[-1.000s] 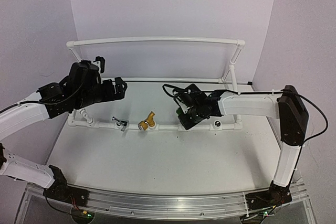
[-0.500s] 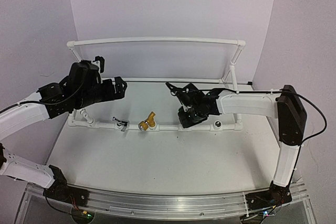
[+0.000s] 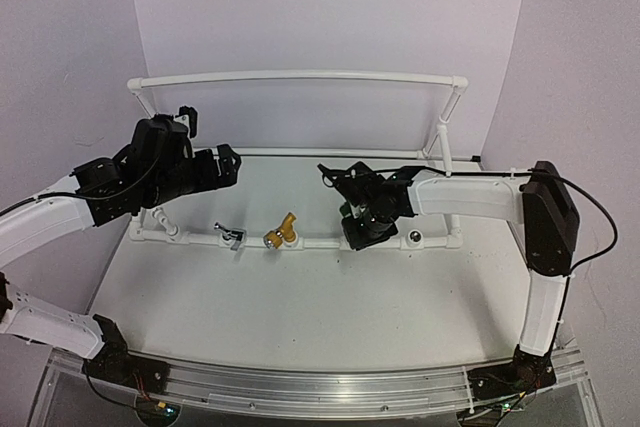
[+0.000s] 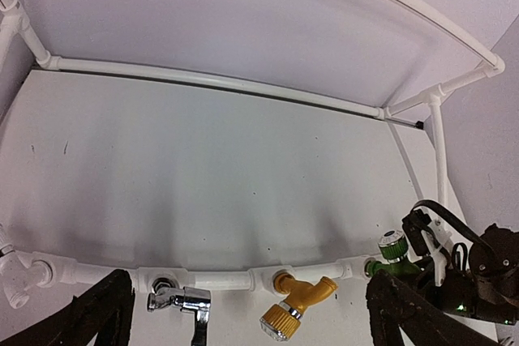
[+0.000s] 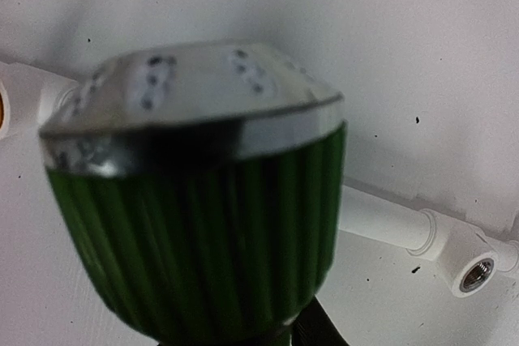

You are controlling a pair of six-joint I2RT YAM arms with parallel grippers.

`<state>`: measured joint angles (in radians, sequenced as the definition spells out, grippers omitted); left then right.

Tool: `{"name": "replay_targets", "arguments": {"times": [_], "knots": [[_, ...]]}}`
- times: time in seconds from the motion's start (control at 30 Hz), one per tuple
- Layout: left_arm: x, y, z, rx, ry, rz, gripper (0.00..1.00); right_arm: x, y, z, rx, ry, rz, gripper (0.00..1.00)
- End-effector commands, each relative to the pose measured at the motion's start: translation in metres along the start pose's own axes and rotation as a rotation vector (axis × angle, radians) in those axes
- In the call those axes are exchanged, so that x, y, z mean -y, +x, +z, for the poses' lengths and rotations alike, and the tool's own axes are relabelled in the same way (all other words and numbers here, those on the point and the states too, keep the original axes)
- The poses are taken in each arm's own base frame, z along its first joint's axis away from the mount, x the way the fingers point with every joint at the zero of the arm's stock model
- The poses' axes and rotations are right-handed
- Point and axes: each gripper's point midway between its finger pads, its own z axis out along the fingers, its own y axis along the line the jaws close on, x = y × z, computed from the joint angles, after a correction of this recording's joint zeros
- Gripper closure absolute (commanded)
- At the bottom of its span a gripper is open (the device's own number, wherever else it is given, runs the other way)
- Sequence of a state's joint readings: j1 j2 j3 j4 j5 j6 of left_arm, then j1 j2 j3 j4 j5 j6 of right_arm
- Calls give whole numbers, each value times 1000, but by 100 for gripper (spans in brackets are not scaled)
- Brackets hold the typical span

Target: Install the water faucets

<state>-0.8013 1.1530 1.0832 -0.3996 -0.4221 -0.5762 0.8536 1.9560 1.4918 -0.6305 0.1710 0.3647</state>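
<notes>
The green faucet (image 4: 394, 249) stands at the front rail of the pipe frame (image 4: 227, 279), right of the brass faucet (image 4: 292, 304). It is probably light and rigid. Grip the ribbed knob, since the chrome cap looks slick. The right end effector (image 3: 362, 227) is at the green faucet, but its closure cannot be determined. The left end effector (image 4: 250, 289) is released, above the counter (image 4: 203, 176).

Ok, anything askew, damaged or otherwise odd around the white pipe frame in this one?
Nothing spilled or broken. The brass-yellow faucet sits slanted on the white plastic pipe frame, angled differently from the silver metal faucet beside it. The frame's rightmost metal-lined socket holds no faucet.
</notes>
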Motion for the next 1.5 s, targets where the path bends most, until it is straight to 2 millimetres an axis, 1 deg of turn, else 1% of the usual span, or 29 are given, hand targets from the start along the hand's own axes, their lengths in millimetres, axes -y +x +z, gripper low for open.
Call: {"name": "replay_targets", "arguments": {"times": [0.0, 0.1, 0.13, 0.23, 0.3, 0.33, 0.37, 0.4, 0.5, 0.6, 0.67, 0.7, 0.77, 0.83, 0.87, 0.9, 0.93, 1.0, 1.07, 1.17, 1.2, 1.27, 1.33, 1.4, 1.47], "knots": [[1, -6, 1, 29, 0, -10, 0, 1, 3, 0, -22, 7, 2, 63], [0, -5, 1, 25, 0, -10, 0, -2, -1, -7, -9, -14, -9, 60], [0, -5, 1, 24, 1, -9, 0, -2, -2, -10, -4, -22, -15, 55], [3, -4, 1, 12, 11, -2, 0, -6, -10, -23, 28, -61, -32, 39], [5, -3, 2, -4, 12, 5, 0, -9, -16, -35, 56, -94, -49, 21], [7, -3, 3, -11, 14, 7, 0, -10, -17, -40, 68, -108, -60, 13], [8, -2, 4, -19, 16, 9, 0, -11, -18, -44, 76, -119, -70, 7], [9, -1, 4, -26, 21, 10, 0, -12, -19, -47, 82, -131, -79, 3], [15, 1, 7, -54, 34, 10, 0, -14, -17, -57, 93, -165, -131, 2], [23, 3, 11, -101, 43, 8, 0, -15, -16, -71, 119, -194, -195, 2], [27, 9, 17, -155, 29, 10, 0, -13, -15, -86, 151, -210, -248, 2], [30, 12, 20, -180, 30, 13, 0, -16, -13, -94, 162, -245, -281, 2], [40, 18, 26, -217, 51, 16, 0, -15, -13, -114, 205, -273, -358, 2], [51, 23, 29, -234, 73, 28, 0, -6, -16, -134, 254, -296, -375, 2], [57, 23, 31, -239, 82, 33, 0, 6, -21, -143, 278, -303, -353, 2], [64, 25, 33, -247, 93, 44, 0, 18, -26, -148, 290, -315, -320, 2], [69, 28, 35, -257, 103, 54, 0, 36, -32, -148, 295, -313, -276, 2], [84, 28, 39, -267, 127, 57, 0, 72, -41, -143, 297, -276, -210, 2], [98, 32, 45, -291, 129, 60, 0, 108, -46, -135, 294, -227, -161, 2], [120, 48, 53, -320, 124, 109, 0, 161, -52, -119, 279, -172, -80, 2], [126, 50, 55, -322, 128, 117, 0, 180, -53, -112, 267, -153, -45, 2], [134, 59, 59, -345, 139, 118, 0, 212, -54, -94, 237, -136, 9, 2], [138, 62, 61, -352, 149, 114, 0, 251, -51, -76, 208, -116, 70, 2], [140, 63, 60, -351, 154, 113, 0, 278, -52, -63, 195, -106, 107, 2], [142, 62, 59, -345, 164, 111, 0, 294, -53, -51, 185, -103, 116, 2]]}}
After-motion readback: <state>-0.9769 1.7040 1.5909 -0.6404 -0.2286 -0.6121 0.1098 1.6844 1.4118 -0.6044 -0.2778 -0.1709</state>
